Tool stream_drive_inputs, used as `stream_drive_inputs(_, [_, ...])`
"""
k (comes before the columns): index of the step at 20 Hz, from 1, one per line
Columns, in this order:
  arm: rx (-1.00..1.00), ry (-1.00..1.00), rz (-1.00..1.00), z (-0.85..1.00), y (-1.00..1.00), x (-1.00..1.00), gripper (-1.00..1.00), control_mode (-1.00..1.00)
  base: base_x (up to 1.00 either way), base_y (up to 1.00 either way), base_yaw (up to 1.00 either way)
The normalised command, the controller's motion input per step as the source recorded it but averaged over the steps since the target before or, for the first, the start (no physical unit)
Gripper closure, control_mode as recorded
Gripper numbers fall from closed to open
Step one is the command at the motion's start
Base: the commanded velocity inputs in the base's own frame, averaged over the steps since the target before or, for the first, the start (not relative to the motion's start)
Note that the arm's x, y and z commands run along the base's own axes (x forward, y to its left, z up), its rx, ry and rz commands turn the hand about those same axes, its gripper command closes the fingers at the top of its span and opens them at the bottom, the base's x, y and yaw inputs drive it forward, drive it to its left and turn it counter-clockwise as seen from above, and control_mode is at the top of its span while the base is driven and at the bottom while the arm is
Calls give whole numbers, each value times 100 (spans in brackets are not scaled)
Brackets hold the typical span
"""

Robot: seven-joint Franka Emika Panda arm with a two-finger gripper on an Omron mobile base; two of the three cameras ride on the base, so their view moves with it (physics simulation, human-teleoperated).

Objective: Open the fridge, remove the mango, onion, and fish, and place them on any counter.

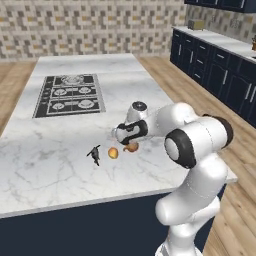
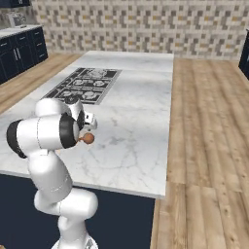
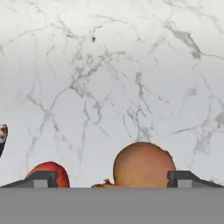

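navy cabinets, wood floor, tiled wall

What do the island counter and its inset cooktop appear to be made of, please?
The counter looks like polished white marble, going by its grey veining. The cooktop looks like black glass or enamelled metal with dark grates; the render leaves that open.

Even bright render, soft, low-res

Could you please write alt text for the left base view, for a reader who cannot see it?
A white robot arm reaches over a marble counter, its open tool just above a brown onion. An orange-yellow mango and a small dark fish lie beside it; a black cooktop sits farther back.
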Motion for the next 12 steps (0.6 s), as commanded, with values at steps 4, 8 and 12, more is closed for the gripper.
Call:
stream_drive_inputs(4, [3, -18, 0, 98, -27, -100, -100, -100, 0, 0, 0])
stream_drive_inputs(8, [0, 0, -1, 86, -15, -100, -100, -100, 0, 0, 0])
stream_drive_inputs(12, [0, 5, -6, 61, -12, -100, -100, -100, 0, 0, 0])
